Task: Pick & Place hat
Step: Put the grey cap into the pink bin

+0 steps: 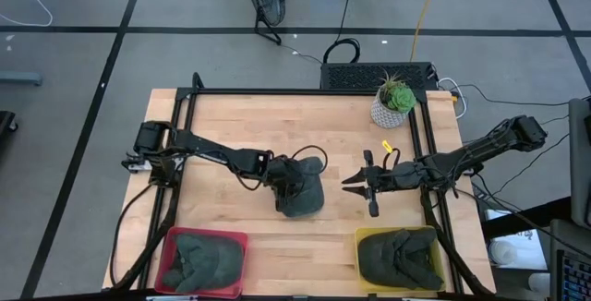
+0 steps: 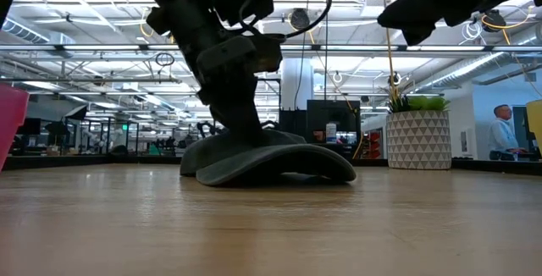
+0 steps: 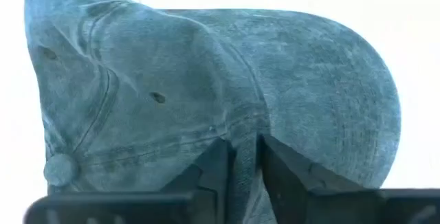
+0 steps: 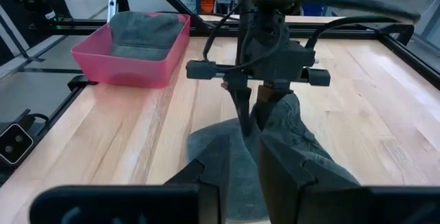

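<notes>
Hat point(image 1: 301, 198) in dark grey-green denim lies near the middle of the wooden surface point(image 1: 231, 126) in the high view, with the left tool point(image 1: 297, 179) down on its crown. The right tool point(image 1: 362, 182) hangs just beside it, towards the yellow bin point(image 1: 360, 246), its fingers apart and empty. A pink bin point(image 1: 168, 246) at the near left corner and the yellow bin at the near right each hold more dark caps. A potted succulent point(image 1: 395, 100) stands at the far right edge.

The low view shows the cap's brim point(image 2: 288, 164) resting flat on the surface while the left arm presses down onto the crown. The plant's pot point(image 2: 417, 139) carries a triangle pattern, and a person point(image 2: 505, 132) stands in the room behind.

The left wrist view fills with the cap: stitched panels, eyelets, the top button point(image 3: 60, 170), and a fold of cloth between the left tool's closing fingers point(image 3: 213, 165).

The right wrist view shows the left tool from the front, closing on the crown, with the pink bin beyond. No writing can be read on anything.
</notes>
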`<state>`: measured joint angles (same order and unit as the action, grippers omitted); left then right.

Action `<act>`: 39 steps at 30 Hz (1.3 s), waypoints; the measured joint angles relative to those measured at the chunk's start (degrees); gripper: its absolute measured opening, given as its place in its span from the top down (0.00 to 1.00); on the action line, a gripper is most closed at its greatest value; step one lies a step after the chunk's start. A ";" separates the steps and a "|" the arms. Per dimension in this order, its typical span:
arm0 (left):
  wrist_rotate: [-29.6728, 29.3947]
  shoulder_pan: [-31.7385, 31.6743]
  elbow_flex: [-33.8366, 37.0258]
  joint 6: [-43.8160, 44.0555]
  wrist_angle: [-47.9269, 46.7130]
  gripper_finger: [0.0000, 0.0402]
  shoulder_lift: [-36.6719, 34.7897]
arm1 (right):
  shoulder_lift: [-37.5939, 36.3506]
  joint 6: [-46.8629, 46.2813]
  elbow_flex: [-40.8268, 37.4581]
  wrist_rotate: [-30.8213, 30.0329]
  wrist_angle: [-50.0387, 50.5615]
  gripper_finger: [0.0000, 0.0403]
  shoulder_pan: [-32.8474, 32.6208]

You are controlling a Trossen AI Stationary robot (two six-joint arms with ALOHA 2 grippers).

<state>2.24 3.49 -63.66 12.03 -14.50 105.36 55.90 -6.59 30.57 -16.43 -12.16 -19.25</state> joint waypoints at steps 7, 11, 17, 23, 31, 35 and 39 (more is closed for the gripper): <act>0.26 -0.37 0.00 -0.37 0.07 0.97 -0.52 | 0.00 0.00 0.00 0.00 0.48 0.85 0.00; 1.01 -0.56 0.00 -0.36 0.11 0.96 -0.52 | 0.00 0.00 0.00 0.00 0.59 0.85 0.00; 1.01 -0.24 0.04 0.30 -0.66 0.98 -3.44 | 0.02 -0.11 -0.01 0.00 0.90 0.85 0.00; 1.35 2.03 0.07 2.95 -4.92 0.98 -10.09 | 0.02 0.18 -1.12 -0.01 -0.20 0.85 0.00; -2.03 9.18 0.07 18.18 -17.13 0.98 -22.25 | 0.04 1.35 -5.78 -0.02 -9.17 0.85 0.07; -6.20 13.58 0.07 28.09 -18.03 0.98 -28.08 | 0.02 2.50 -9.77 -0.03 -18.70 0.85 0.07; -12.01 18.56 0.02 36.74 -18.96 0.99 -32.25 | 0.02 3.25 -13.04 -0.04 -26.17 0.85 0.08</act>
<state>-9.77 22.05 -63.64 48.77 -33.46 73.11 55.92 -3.34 17.53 -16.47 -38.33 -19.16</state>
